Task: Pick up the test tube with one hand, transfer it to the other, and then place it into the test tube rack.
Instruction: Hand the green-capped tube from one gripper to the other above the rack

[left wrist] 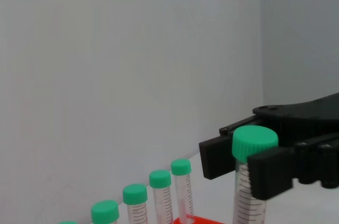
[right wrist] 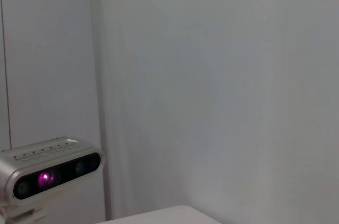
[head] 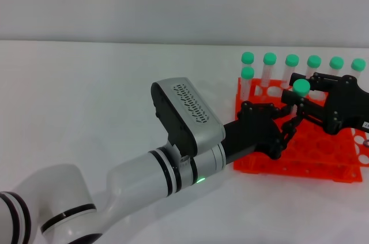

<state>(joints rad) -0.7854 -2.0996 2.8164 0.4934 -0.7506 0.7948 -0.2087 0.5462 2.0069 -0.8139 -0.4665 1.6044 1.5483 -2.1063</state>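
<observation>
Green-capped, the tube (head: 301, 91) stands upright over the orange rack (head: 300, 160), clamped in the left pincer. Left pincer (head: 293, 118) grips it low; right pincer (head: 305, 91) is still part open just under the cap, its fingers (left wrist: 267, 173) either side.

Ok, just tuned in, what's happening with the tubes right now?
Both grippers meet over the test tube rack. The right gripper is still part open around an upright test tube just below its green cap. The left gripper reaches in lower on the same tube, mid-handover. Seven other capped tubes stand along the rack's far side.
</observation>
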